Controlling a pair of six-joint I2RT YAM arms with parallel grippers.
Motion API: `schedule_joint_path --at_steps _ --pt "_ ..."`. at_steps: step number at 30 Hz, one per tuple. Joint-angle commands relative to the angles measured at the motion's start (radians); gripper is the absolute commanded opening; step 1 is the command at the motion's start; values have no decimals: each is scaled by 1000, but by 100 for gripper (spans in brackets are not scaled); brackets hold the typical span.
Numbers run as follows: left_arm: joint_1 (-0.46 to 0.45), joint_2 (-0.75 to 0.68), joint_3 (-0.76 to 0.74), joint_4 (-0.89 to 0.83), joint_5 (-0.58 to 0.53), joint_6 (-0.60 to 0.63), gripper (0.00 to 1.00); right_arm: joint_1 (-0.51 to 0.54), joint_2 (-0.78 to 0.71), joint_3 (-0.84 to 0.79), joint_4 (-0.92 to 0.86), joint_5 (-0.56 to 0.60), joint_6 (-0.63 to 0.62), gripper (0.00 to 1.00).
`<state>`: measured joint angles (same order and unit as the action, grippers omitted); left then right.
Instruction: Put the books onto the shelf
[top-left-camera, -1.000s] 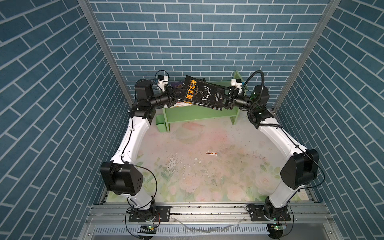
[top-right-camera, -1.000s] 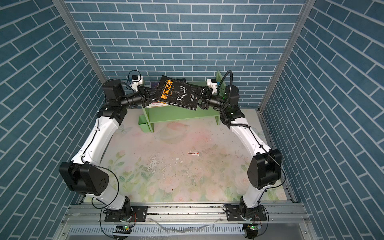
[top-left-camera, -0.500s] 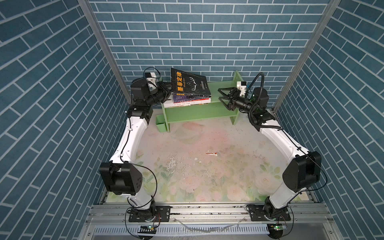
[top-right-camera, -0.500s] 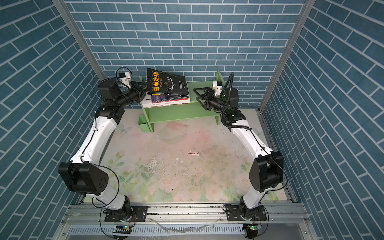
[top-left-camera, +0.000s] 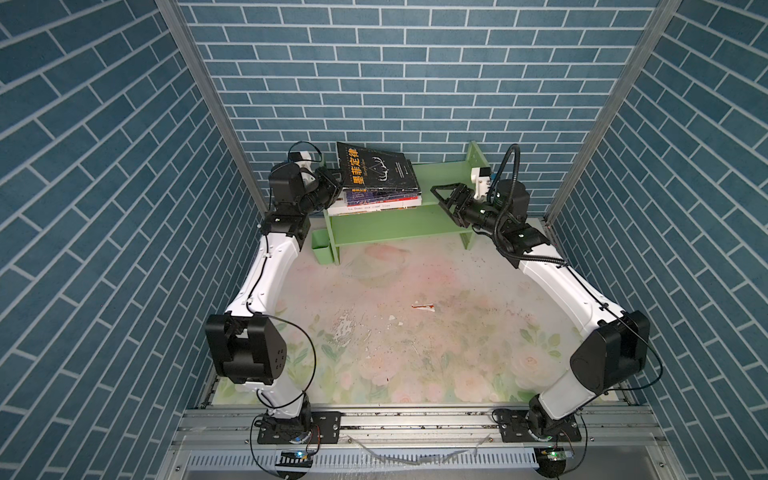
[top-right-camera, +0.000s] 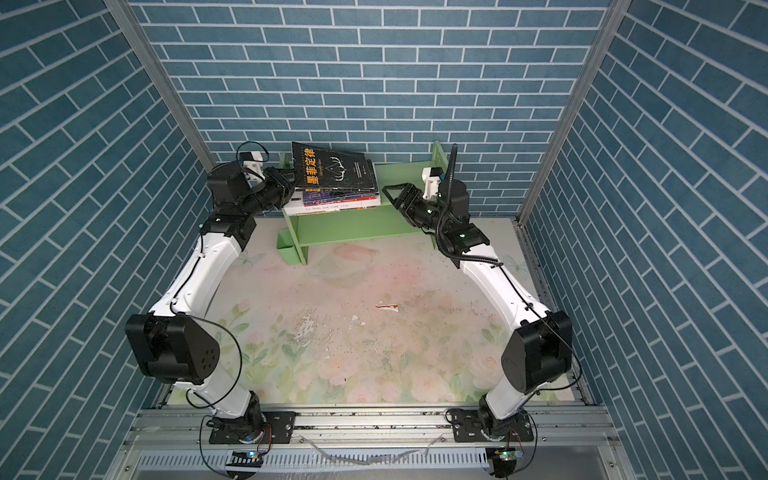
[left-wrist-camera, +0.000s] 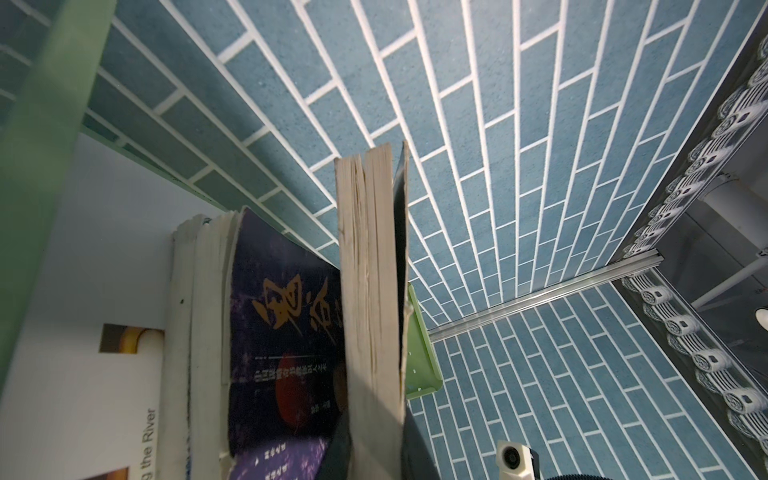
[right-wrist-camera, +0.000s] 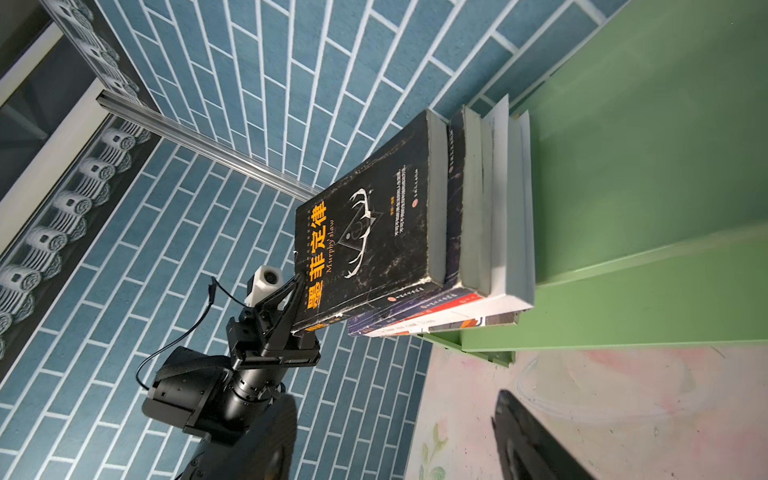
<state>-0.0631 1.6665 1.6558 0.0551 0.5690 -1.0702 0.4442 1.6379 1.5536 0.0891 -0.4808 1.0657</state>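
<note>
On the upper tier of the shelf (top-left-camera: 440, 178), toward its left end, the books (top-left-camera: 384, 202) lie flat one on another, and the black book (top-left-camera: 376, 170) rests tilted on top: its right part touches them, its left edge is raised. The left hand (right-wrist-camera: 296, 301) is clamped on that raised edge; the right hand (top-left-camera: 444, 198) hangs just beside the books, spread apart and empty. If the left hand lets go at this tilt, I think the black book may slide sideways, push the books under it, or fall off the shelf end.
</note>
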Motion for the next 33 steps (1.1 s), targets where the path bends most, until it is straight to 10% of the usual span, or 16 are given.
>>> schedule_joint_path --at_steps 1,33 --pt "-1 8 19 106 4 -9 9 2 30 50 -5 9 -36 75" --pt "-35 -22 -86 131 -13 -67 17 37 201 247 9 7 -34 74"
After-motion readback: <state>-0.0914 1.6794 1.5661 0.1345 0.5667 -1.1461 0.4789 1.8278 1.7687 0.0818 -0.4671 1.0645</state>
